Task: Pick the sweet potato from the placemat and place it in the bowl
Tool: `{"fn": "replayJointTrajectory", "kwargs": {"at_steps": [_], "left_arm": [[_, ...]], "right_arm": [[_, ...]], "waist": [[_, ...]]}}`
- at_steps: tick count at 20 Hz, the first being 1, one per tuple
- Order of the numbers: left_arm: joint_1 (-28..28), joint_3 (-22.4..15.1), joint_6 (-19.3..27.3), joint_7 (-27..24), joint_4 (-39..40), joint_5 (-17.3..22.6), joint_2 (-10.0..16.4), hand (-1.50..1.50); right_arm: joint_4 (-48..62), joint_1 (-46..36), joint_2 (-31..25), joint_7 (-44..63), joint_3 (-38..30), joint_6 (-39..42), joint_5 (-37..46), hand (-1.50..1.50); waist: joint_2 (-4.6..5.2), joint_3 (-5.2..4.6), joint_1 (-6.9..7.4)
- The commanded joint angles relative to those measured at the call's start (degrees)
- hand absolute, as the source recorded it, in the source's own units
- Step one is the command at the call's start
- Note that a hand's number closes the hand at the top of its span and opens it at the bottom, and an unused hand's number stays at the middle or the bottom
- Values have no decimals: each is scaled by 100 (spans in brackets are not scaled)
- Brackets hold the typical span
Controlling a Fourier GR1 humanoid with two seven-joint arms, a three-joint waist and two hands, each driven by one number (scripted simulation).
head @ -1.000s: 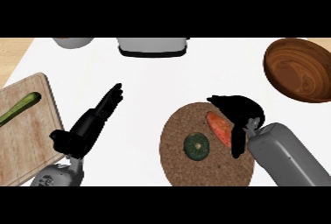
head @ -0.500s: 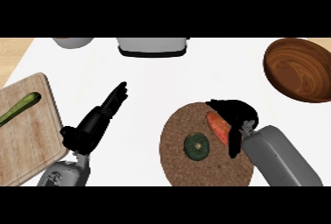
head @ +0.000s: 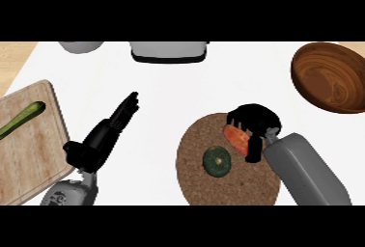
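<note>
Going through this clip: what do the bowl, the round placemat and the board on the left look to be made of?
The bowl looks like polished wood: dark reddish brown, swirling grain, a slight sheen. The placemat is probably cork: speckled brown and matte. The board looks like light, unvarnished wood: pale tan, flat and dull.

A white table (head: 164,91) carries a round placemat (head: 221,190) of speckled cork brown. On the placemat are an orange-red sweet potato (head: 236,139) and a dark green vegetable (head: 217,160) with a paler centre. The bowl (head: 331,77) is glossy reddish-brown wood with swirling grain. The cutting board (head: 32,159) is pale tan with fine lines and has a light green vegetable (head: 21,119) on it. The left robot hand (head: 100,142) and right robot hand (head: 253,118) are black, and the right forearm (head: 306,171) is plain grey.
</note>
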Motion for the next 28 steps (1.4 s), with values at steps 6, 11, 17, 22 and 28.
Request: {"fn": "replayJointTrajectory", "kwargs": {"at_steps": [6, 11, 17, 22, 28], "left_arm": [[-5, 192, -267, 137, -133, 1, -23, 0], [-79, -38, 46, 350, -249, -297, -323, 0], [67, 127, -87, 13, -74, -216, -218, 0], [77, 5, -45, 197, -188, -272, -301, 0], [26, 297, -154, 2, 32, -132, -161, 0]], "right_arm": [[427, 115, 322, -506, -135, -746, 734, 150], [88, 21, -32, -470, -580, -808, 807, 150], [-669, 227, -496, -49, -821, -1600, 1300, 150], [-1301, -78, -415, 35, -1471, -2251, 1079, 150], [-2337, -191, 82, 516, -2255, -2338, 232, 150]], "waist": [[3, 6, -7], [-2, 7, -15], [-25, 4, -93], [-19, 8, -86], [-17, 4, -114]]}}
